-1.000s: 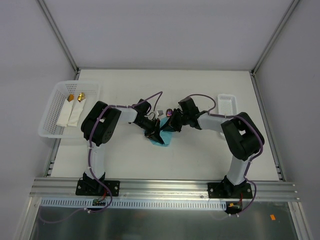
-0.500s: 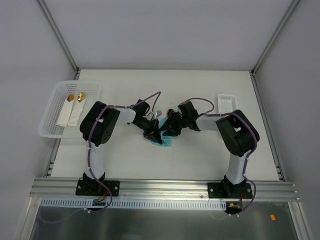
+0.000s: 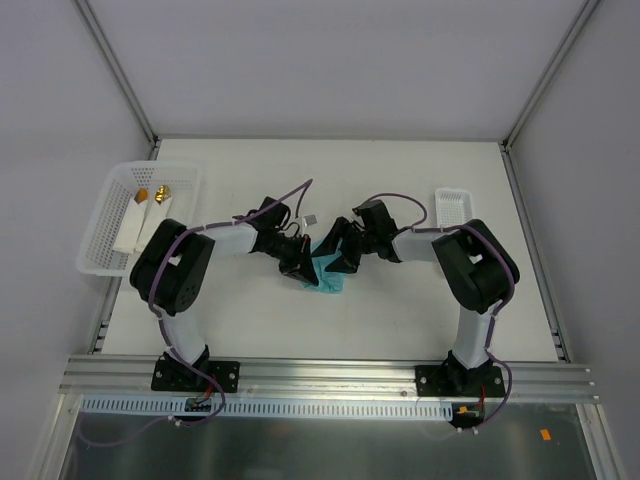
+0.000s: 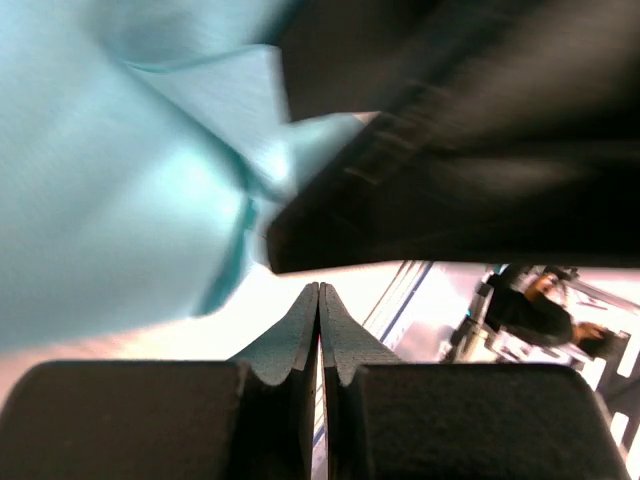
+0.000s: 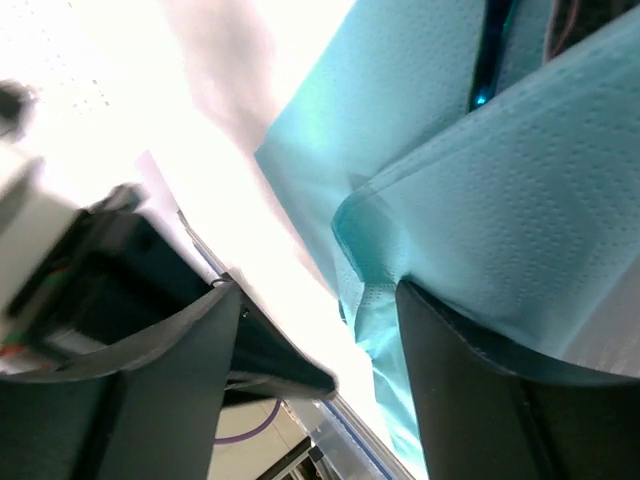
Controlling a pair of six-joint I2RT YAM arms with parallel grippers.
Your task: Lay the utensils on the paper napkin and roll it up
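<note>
Right claw [image 5: 316,292] newly agape against embossed teal paper napkin [image 5: 520,200]

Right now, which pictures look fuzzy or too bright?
Top view: sharp and evenly lit. Left wrist: the napkin and the dark shape beside it are smeared with blur. Right wrist: the table is glared out white, yet the napkin's dots look crisp.

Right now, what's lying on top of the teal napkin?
The left gripper and right gripper crowd over the crumpled teal napkin. Shiny dark utensils show between the napkin's folds.
</note>
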